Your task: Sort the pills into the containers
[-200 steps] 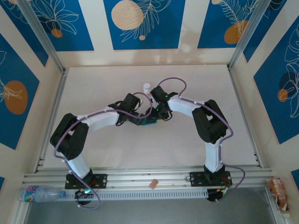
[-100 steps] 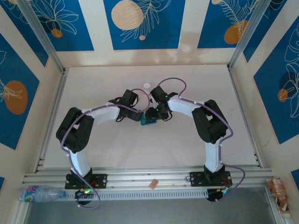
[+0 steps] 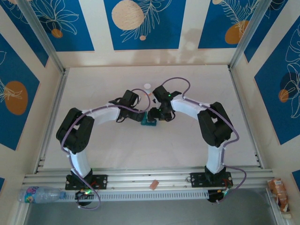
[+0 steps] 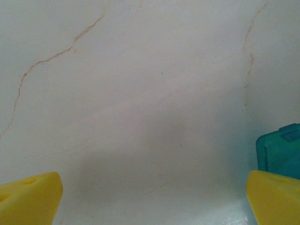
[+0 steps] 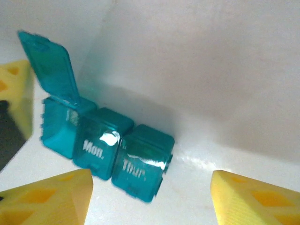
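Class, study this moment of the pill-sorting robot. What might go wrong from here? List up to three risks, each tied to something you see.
1. The left gripper and right gripper, both open, crowd the pill box; they may bump each other or push it.
2. Its one raised lid stands near a yellow finger and may get knocked shut.
3. The white bottle nearby could topple.

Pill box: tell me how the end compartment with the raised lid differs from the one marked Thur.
The end compartment has its lid standing open; the Thur. compartment is shut. The Thur. compartment shows white lettering in front; on the end compartment I can read none. They sit at opposite ends, the Mon. compartment between them. Both are square, teal plastic.
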